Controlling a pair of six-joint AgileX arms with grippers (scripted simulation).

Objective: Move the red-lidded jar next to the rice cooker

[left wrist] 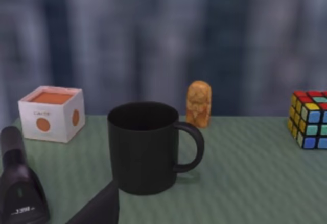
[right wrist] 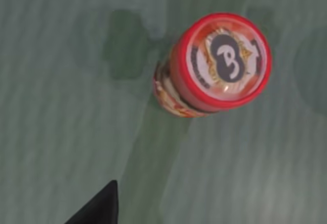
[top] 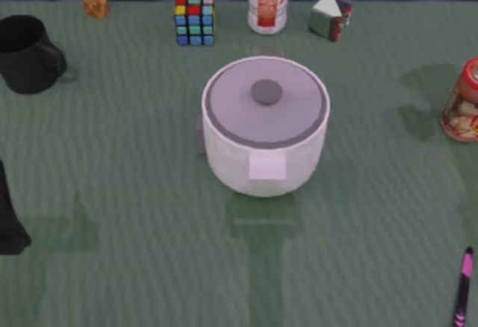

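**Mia:** Over on the right side of the desk [top: 134, 215] sits the red-lidded jar [top: 463, 103]. It is well apart from the rice cooker [top: 265, 125], which stands in the middle. So the jar is not moved yet.

**Ben:** Where is the right end effector?

**Mia:** Its camera looks down on the jar's red lid [right wrist: 225, 60], so I think it hangs above the jar. Only one dark tip [right wrist: 97, 206] shows in that view. I cannot tell if the fingers are apart or together. I also cannot tell that for the left end effector, which is off by the black mug [left wrist: 143, 147] on the left side.

**Ben:** What could go wrong?

**Mia:** The jar is small and round, and it sits on the open desk. If the fingers come down a bit off the middle, they could bump it and push it away, or tip it over.

**Ben:** And after that?

**Mia:** If the grip is weak, the smooth jar could slip out on the way. And the rice cooker is big. If the jar is carried too low or set down too close, it could knock into the white side. The pink pen [top: 463, 290] also lies at the front right, so the arm should stay clear of it.
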